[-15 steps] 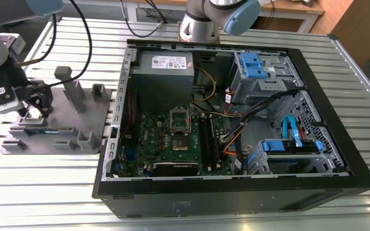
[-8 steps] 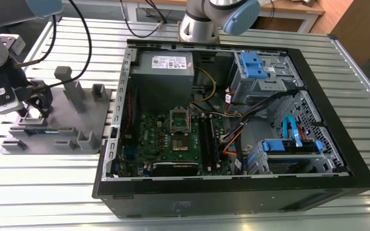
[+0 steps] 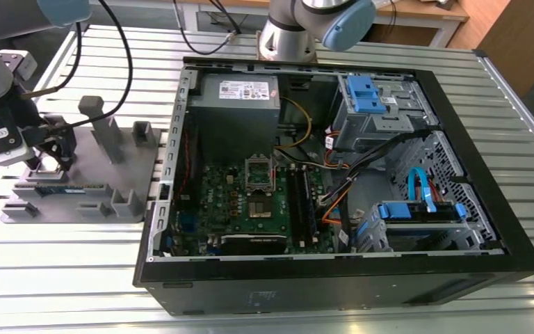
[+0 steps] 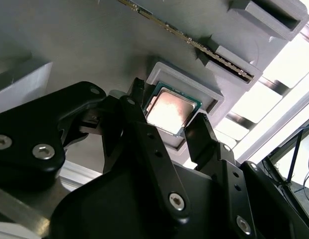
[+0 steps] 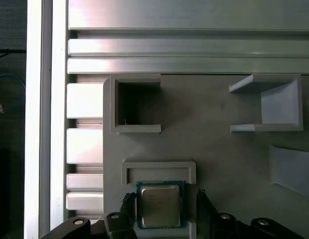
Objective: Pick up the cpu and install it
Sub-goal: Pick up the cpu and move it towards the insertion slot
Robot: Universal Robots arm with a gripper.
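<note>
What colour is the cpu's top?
The cpu has a shiny silver top with a thin green rim; clearest in the first wrist view.

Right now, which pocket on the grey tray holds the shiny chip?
The shallow pocket at the gripper holds the cpu; the deeper square pocket beside it sits empty.

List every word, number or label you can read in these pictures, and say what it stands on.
power supply label: print too small to read.
cpu lid, in both wrist views: markings too faint to read.
Small stickers inside the computer case: unreadable.
Nothing can be quoted.
</note>
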